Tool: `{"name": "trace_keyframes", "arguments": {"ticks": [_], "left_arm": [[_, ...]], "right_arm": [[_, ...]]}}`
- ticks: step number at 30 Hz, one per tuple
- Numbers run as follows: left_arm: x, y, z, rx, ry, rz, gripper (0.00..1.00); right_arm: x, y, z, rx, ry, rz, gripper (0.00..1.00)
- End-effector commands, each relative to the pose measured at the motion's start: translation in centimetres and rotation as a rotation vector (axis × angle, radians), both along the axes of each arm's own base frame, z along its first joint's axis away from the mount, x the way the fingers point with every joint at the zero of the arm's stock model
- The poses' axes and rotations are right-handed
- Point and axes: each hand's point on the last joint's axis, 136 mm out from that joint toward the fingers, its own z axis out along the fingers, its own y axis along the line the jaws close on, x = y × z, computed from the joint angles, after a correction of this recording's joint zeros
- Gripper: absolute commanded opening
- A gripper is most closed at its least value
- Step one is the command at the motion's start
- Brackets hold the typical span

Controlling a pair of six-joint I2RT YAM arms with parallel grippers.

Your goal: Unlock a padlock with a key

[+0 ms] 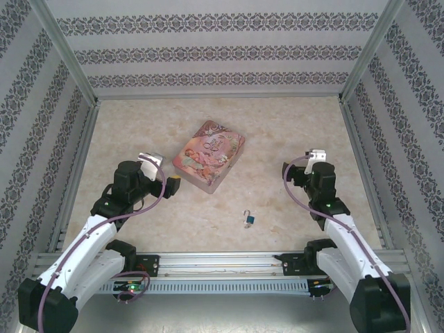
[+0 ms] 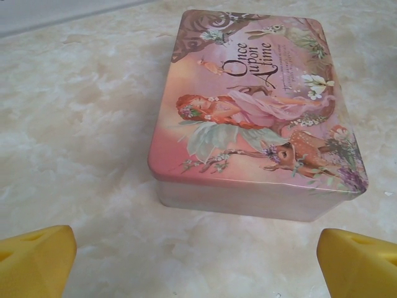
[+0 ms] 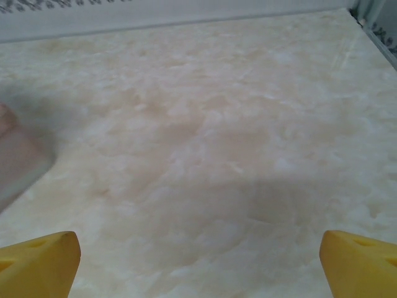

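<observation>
My left gripper [image 2: 198,268]: jaws wide apart, nothing between them, aimed at pink tin [image 2: 254,124] just ahead. Tin lies flat on table [image 1: 139,132], lid on. Padlock [image 1: 248,220] lies on table nearer front rail, right of tin and apart from it, between my arms. My right gripper [image 3: 198,268]: jaws wide apart, empty, over bare table.
</observation>
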Motion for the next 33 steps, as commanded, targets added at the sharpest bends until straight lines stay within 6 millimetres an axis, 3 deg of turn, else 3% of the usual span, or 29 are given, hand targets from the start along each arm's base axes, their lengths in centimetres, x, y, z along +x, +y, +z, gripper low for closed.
{"name": "trace_keyframes", "arguments": {"ticks": [1,9,20,28,33], "left_arm": [[0.1,1.0,-0.1,0.040,-0.019,0.030,0.99],[0.4,2.7,-0.9,0.107,-0.017,0.107,0.99],[0.5,3.7,-1.3,0.150,-0.022,0.146,0.99],[0.7,4.3,-1.8,0.137,-0.019,0.199,0.99],[1.0,6.9,-2.5,0.151,-0.004,0.370,0.99]], "right_arm": [[1.5,-0.4,1.2,-0.057,-0.137,0.018,0.98],[3.3,-0.3,-0.7,-0.069,-0.189,0.049,0.98],[5.9,-0.5,-0.5,-0.072,-0.260,0.086,0.98],[7.1,-0.5,-2.5,-0.027,-0.244,0.109,0.99],[8.3,-0.7,-3.1,-0.014,-0.202,0.102,0.98]]}}
